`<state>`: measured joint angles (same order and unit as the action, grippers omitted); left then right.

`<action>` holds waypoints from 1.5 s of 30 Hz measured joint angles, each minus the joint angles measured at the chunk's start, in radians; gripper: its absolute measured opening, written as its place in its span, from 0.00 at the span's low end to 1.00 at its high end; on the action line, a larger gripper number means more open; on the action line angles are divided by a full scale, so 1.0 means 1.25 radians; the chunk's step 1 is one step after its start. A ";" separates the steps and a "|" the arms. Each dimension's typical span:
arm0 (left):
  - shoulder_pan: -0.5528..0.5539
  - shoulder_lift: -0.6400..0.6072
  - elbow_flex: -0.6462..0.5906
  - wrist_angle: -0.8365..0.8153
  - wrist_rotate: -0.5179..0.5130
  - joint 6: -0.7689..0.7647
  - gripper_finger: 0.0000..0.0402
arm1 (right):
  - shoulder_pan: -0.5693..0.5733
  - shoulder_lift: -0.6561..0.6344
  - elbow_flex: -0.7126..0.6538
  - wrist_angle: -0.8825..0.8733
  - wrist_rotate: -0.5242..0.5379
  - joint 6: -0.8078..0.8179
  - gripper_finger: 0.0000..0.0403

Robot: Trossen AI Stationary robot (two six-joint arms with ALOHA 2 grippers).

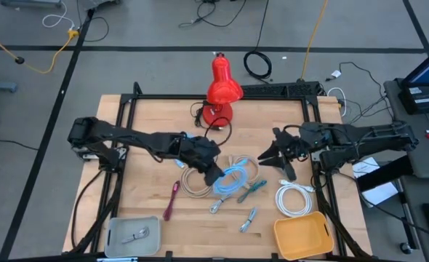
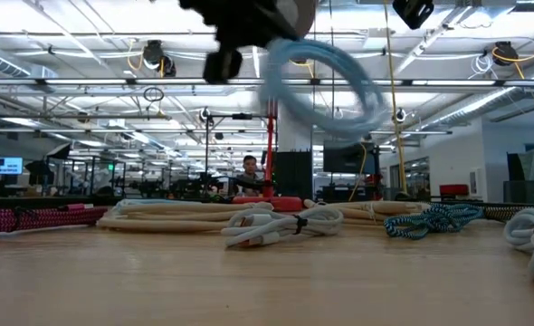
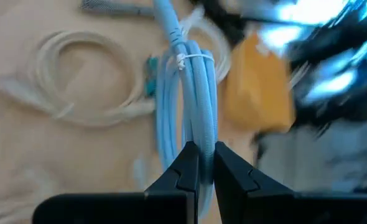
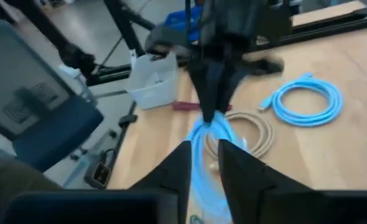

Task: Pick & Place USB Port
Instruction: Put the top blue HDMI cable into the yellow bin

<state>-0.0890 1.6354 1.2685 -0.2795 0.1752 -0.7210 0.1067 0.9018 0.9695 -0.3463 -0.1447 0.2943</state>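
Note:
A coiled light-blue USB cable (image 2: 332,83) hangs in the air under my left gripper (image 1: 214,175), which is shut on it above the table's middle. The left wrist view shows the coil's strands (image 3: 193,99) bound by a white tie. A second light-blue coil (image 4: 308,99) lies flat on the table. My right gripper (image 1: 278,158) is open over the right half of the table, facing the left gripper and touching nothing. A yellow bin (image 1: 302,234) sits at the near right corner and a grey tray (image 1: 132,234) at the near left. My left gripper pinches several strands of the light-blue coil (image 3: 200,134) between its two fingers (image 3: 183,171), on the loop's side away from the white tie (image 3: 196,59). The fingers come from above, slanting down. The coil hangs below them, lifted clear of the table.
On the wood lie a beige cable coil (image 1: 194,182), a pink cable (image 1: 172,200), a teal braided cable (image 1: 252,191) and a white coil (image 1: 294,198). A red lamp-like object (image 1: 222,91) stands at the far edge. A small grey-white cable lies in the grey tray.

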 joint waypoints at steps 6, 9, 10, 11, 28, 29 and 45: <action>-0.003 0.010 0.208 -0.218 0.014 0.155 0.06 | 0.006 0.024 0.000 -0.003 -0.018 -0.019 0.39; -0.003 0.017 0.301 -0.291 0.010 0.205 0.06 | 0.011 0.045 0.006 0.007 -0.026 -0.018 0.48; -0.002 0.022 0.323 -0.326 0.009 0.213 0.06 | 0.010 0.054 0.013 0.002 -0.029 -0.018 0.50; 0.000 0.025 0.344 -0.345 0.009 0.220 0.06 | 0.010 0.062 0.021 0.001 -0.032 -0.018 0.53; 0.001 0.101 0.410 -0.473 0.137 0.269 0.06 | 0.011 0.140 0.133 -0.050 -0.035 -0.025 0.59; 0.005 0.107 0.422 -0.471 0.137 0.275 0.06 | 0.011 0.150 0.131 -0.059 -0.035 -0.019 0.60; 0.013 0.258 0.644 -0.570 0.063 0.370 0.05 | 0.026 0.214 0.132 -0.006 -0.077 0.005 0.60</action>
<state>-0.0733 1.9583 2.0736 -0.9915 0.2534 -0.2589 0.1394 1.1696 1.1339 -0.3544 -0.2408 0.3009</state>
